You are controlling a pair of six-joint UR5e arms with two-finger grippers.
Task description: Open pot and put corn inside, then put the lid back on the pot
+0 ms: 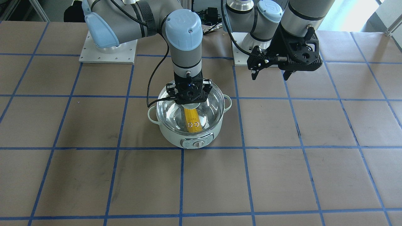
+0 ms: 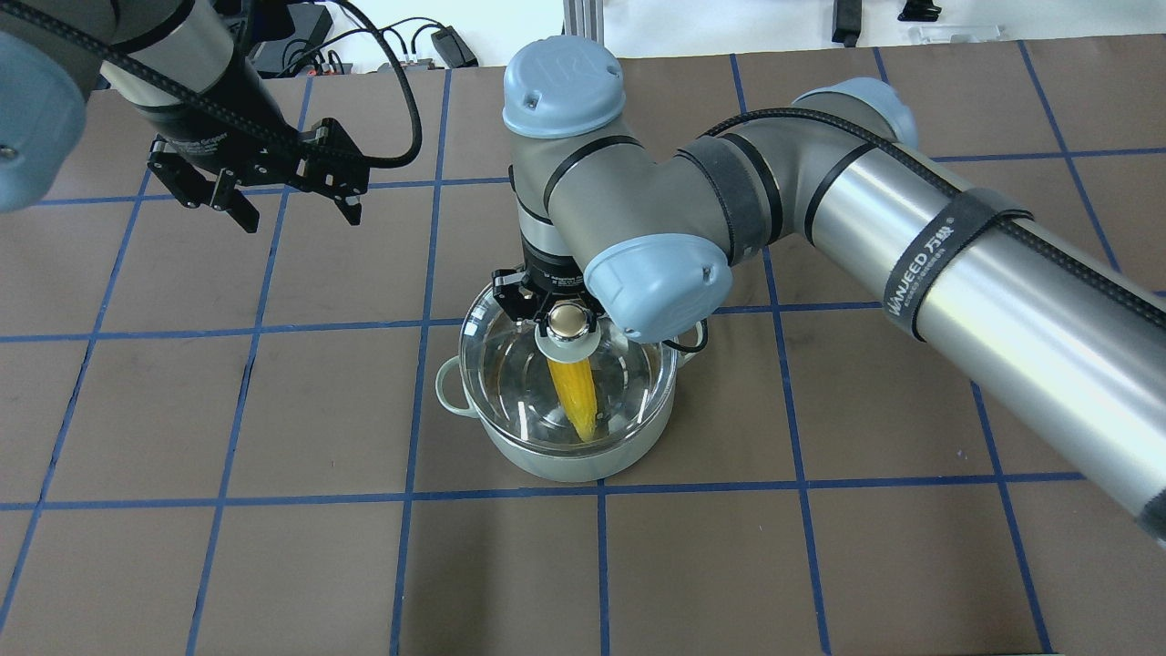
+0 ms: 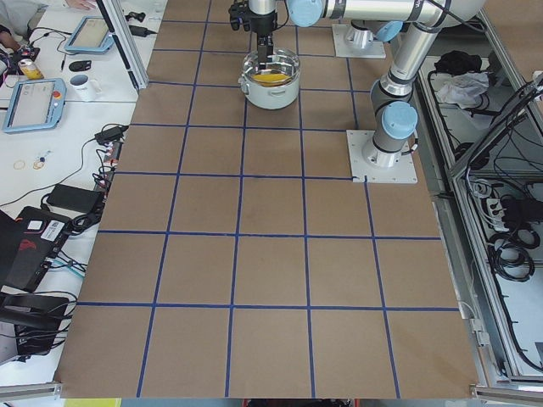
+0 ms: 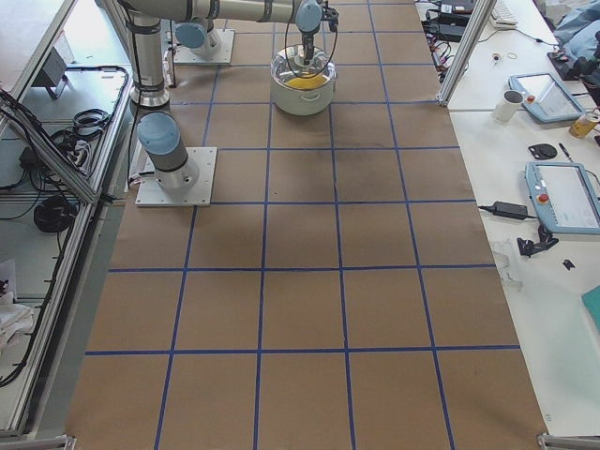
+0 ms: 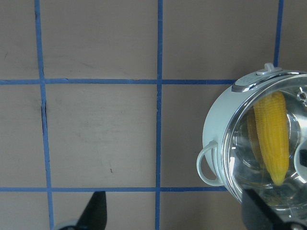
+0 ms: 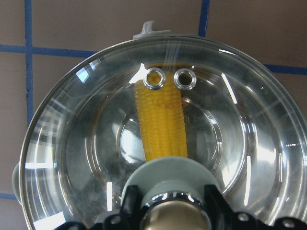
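One corn [image 2: 576, 396] lies in one pot [image 2: 547, 465] under one lid [image 2: 496, 364]; right hand [image 2: 567, 321] pinches the lid, left hand [image 2: 301, 219] spread.

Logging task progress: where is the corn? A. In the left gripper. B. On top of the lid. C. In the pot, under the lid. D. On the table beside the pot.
C: the corn shows through the glass lid, lying inside the pot.

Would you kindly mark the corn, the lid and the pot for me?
corn [image 2: 576, 396]: overhead view, middle of the ear.
lid [image 2: 567, 320]: overhead view, its knob.
pot [image 1: 198, 144]: front-facing view, its dial.
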